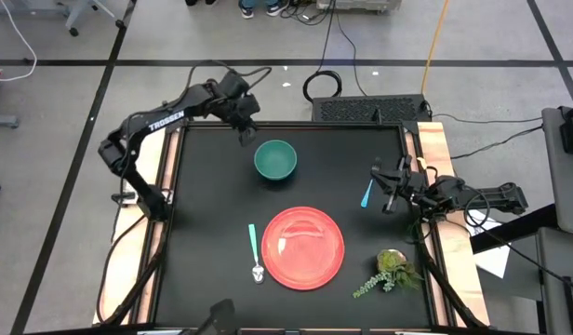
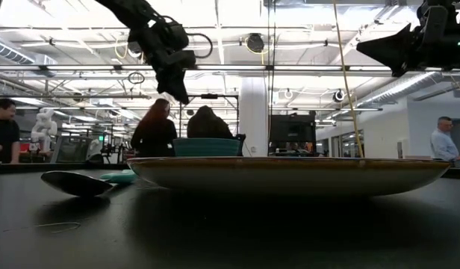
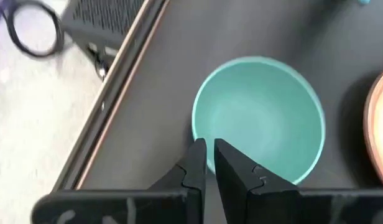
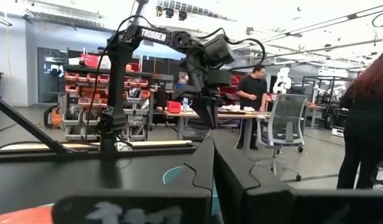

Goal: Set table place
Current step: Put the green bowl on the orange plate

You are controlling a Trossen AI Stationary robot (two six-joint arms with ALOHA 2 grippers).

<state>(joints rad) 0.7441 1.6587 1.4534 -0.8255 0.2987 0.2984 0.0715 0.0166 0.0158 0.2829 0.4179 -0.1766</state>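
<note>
The green bowl (image 1: 275, 160) sits toward the far side of the table (image 1: 203, 205) with nothing in it, and the red plate (image 1: 303, 247) lies nearer the front edge, its face bare too. My left gripper (image 1: 245, 133) hangs just beside the bowl's rim, fingers (image 3: 194, 165) nearly together with a thin gap, holding nothing. My right gripper (image 1: 387, 191) waits over the right edge, fingers pressed shut and empty.

From above I see a teal-handled spoon (image 1: 255, 251) just left of the plate, a teal utensil (image 1: 367, 194) near my right gripper and a small potted plant (image 1: 391, 267) at the front right. The low view loses most of that: the plate's rim (image 2: 290, 173) fills it, hiding all but the spoon and the bowl's top (image 2: 206, 146). It shows people (image 2: 155, 128) in the room behind.
</note>
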